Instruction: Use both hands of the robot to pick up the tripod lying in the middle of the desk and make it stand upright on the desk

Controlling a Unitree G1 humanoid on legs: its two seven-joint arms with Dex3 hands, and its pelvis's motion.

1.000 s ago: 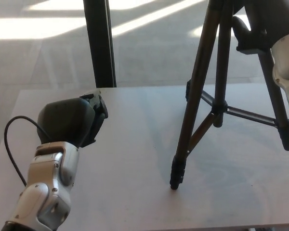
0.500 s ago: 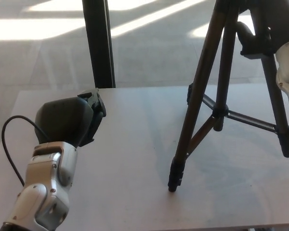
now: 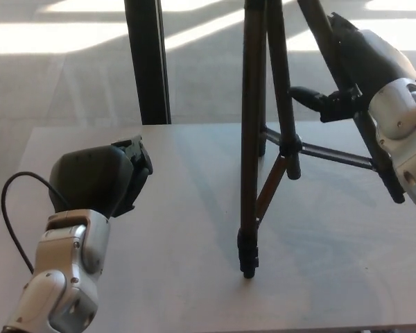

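Note:
The black tripod (image 3: 253, 139) stands on the white desk (image 3: 187, 277) with its legs spread. Its near leg is almost vertical and ends in a foot (image 3: 247, 263) on the desk. A second leg slants down to the right, and the spreader arms meet at the centre column (image 3: 290, 149). The tripod's top is out of frame. My right hand (image 3: 364, 62) is open at the upper part of the right leg. My left hand (image 3: 97, 177) rests over the desk's left side, well apart from the tripod, nearly shut and holding nothing.
A black pillar (image 3: 147, 62) rises just behind the desk's back edge. A thin black cable (image 3: 10, 208) loops off my left forearm. The desk's front edge runs along the bottom of the picture. Sunlit floor lies beyond.
The tripod has swung so that its near leg is nearly vertical and its top has moved left. My right hand came left and down with it. The left hand has hardly moved.

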